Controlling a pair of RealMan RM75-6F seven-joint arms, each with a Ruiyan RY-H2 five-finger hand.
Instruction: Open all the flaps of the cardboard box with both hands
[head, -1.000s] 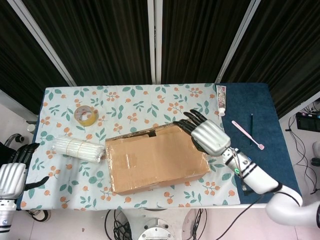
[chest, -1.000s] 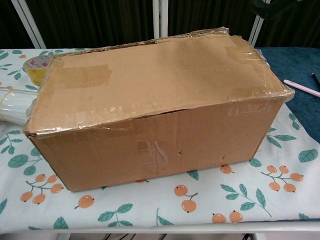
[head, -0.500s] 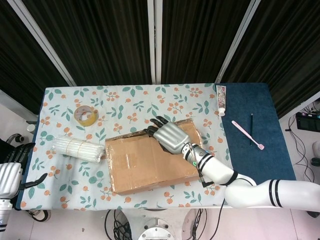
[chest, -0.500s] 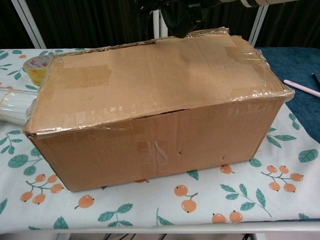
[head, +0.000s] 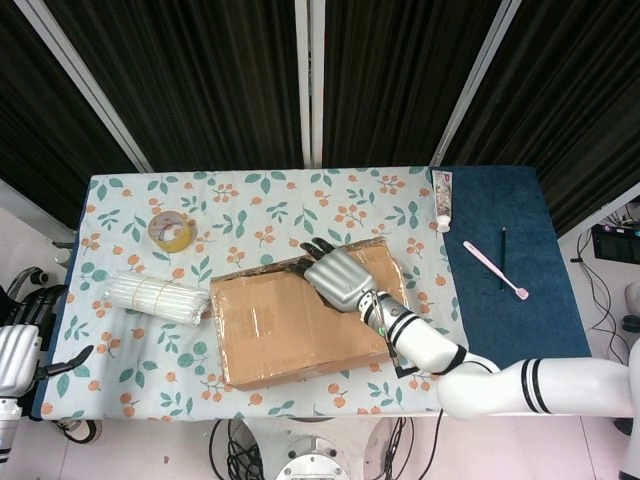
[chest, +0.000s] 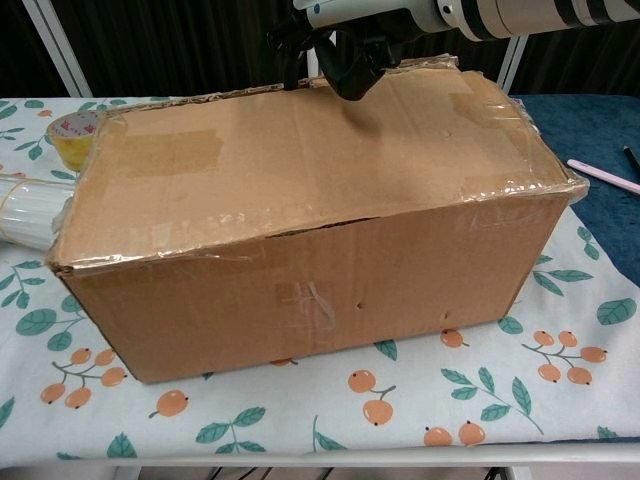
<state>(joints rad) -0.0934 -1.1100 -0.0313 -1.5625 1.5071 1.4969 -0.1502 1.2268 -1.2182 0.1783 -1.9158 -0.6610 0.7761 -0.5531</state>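
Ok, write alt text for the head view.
From above, the right hand reaches over the far edge of a closed cardboard box on a floral tablecloth. The left hand hangs off the table's left edge, holding nothing; tape roll, toothbrush and tube lie around.

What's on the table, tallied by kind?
cardboard box: 1
tape roll: 1
bundle of white sticks: 1
toothpaste tube: 1
toothbrush: 1
dark pen: 1
Total: 6
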